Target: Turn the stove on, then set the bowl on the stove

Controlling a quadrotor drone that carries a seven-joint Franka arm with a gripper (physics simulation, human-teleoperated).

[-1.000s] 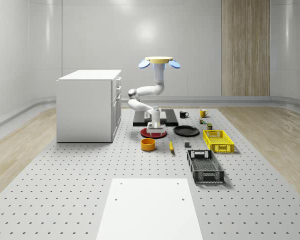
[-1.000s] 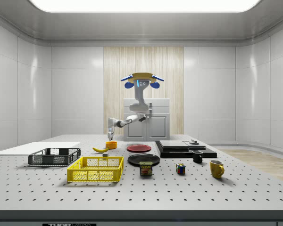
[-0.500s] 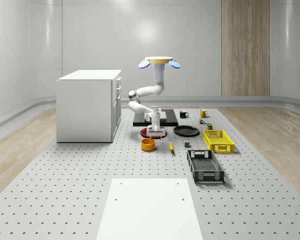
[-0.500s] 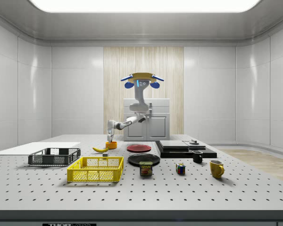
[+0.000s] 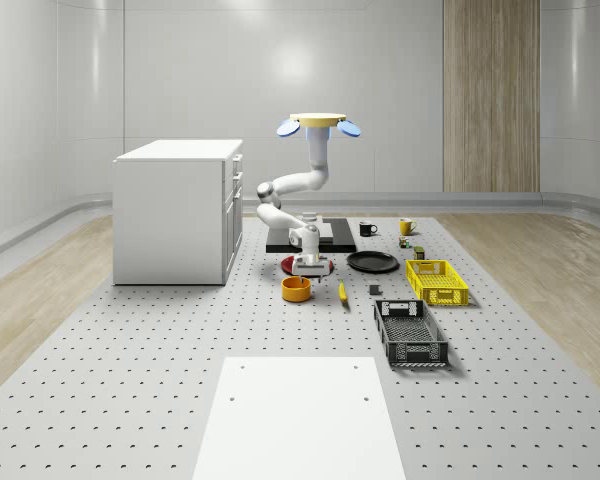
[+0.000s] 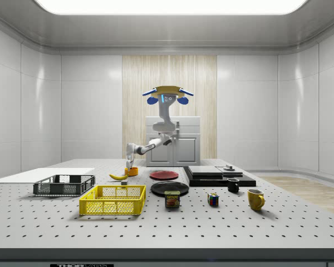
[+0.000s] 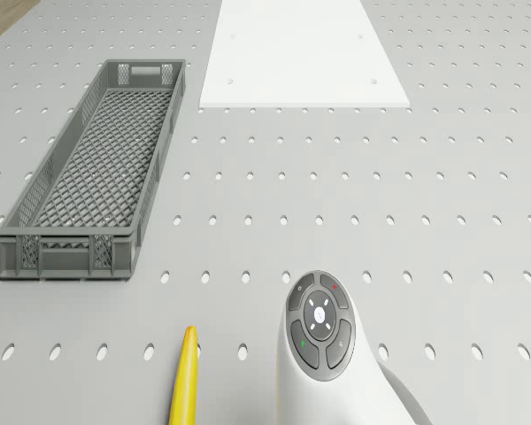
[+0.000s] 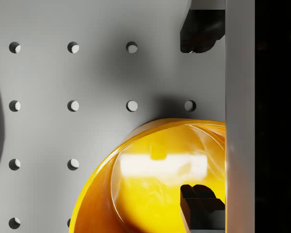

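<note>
Your drone [image 5: 319, 122] hovered over the table — fingers [image 8: 200, 30] apart, straddling the bowl [image 8: 155, 179] rim, not yet lifted; stove state unclear.

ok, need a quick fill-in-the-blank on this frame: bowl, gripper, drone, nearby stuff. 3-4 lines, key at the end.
1. The gripper hangs directly over the ____ bowl on the table.
2. In the wrist view one finger is outside the bowl's rim and the other finger is over its ____.
3. The drone hovers above the ____.
4. Beside the bowl lies a yellow ____.

Missing words: orange; inside; table; banana
</note>
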